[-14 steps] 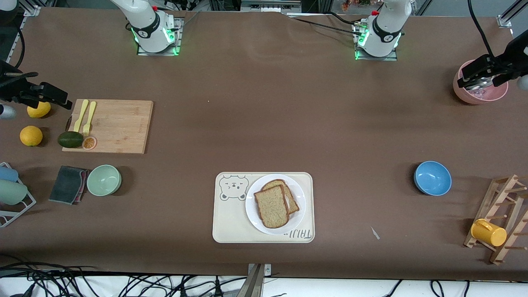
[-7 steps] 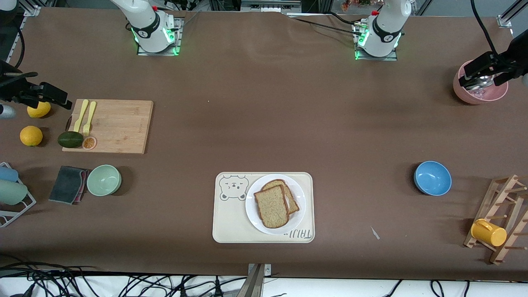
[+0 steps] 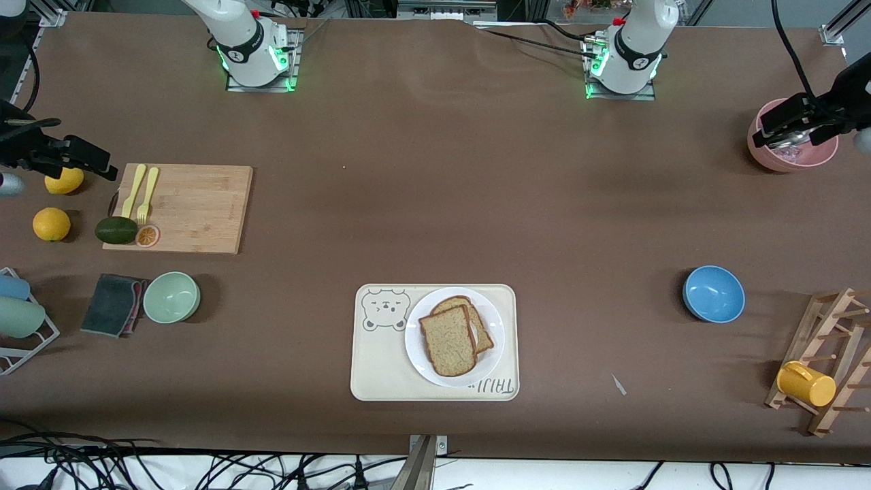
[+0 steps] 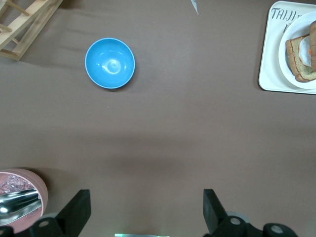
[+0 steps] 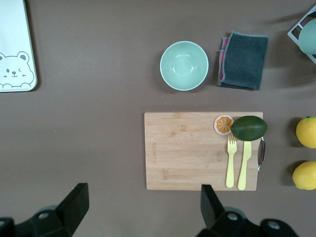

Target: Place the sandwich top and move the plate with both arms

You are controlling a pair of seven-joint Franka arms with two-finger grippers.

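Sandwich top (image 3: 447, 339) lies on the plate (image 3: 491, 320) by the desk's front edge, so placing looks done. Left gripper (image 4: 144, 212) and right gripper (image 5: 143, 210) hang apart and empty at the desk's ends, clear of it.

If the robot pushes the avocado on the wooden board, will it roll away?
Probably a little. The avocado looks rounded and smooth, so a push could make it wobble or roll unevenly. It sits at the edge of the cutting board, beside the orange slice, so it might tumble off onto the table.
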